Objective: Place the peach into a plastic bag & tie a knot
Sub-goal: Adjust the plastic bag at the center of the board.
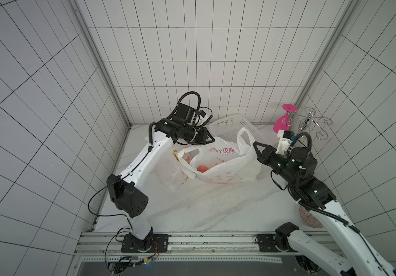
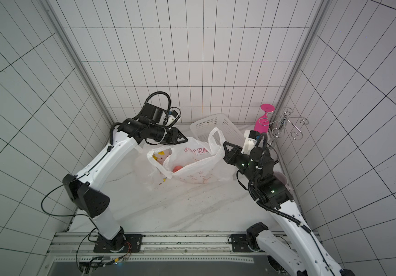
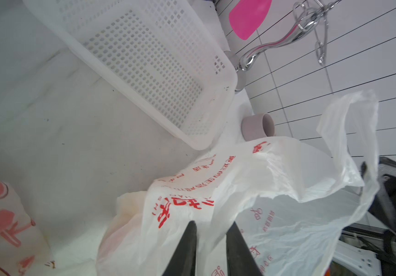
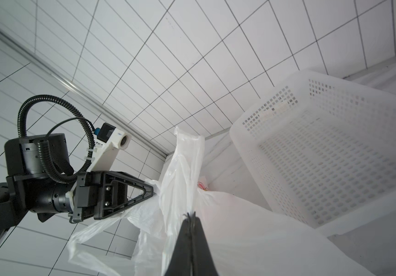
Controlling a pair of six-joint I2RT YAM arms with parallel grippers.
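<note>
With the peach [image 1: 201,168] inside the bag [image 1: 225,165], the right pincer [image 4: 191,213] is clamped on its handle [image 4: 185,162]. The left pincer [image 3: 213,223], narrowly parted, should grip the opposite side low before crossing.

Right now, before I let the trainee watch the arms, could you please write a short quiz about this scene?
1. True or false: the peach is already inside the plastic bag.
2. Which side's pincer is shut on the bag's handle? A) left B) right C) neither
3. What colour is the wine glass hanging on the wire rack?
Key: 1 true; 2 B, the right pincer; 3 pink.
</note>
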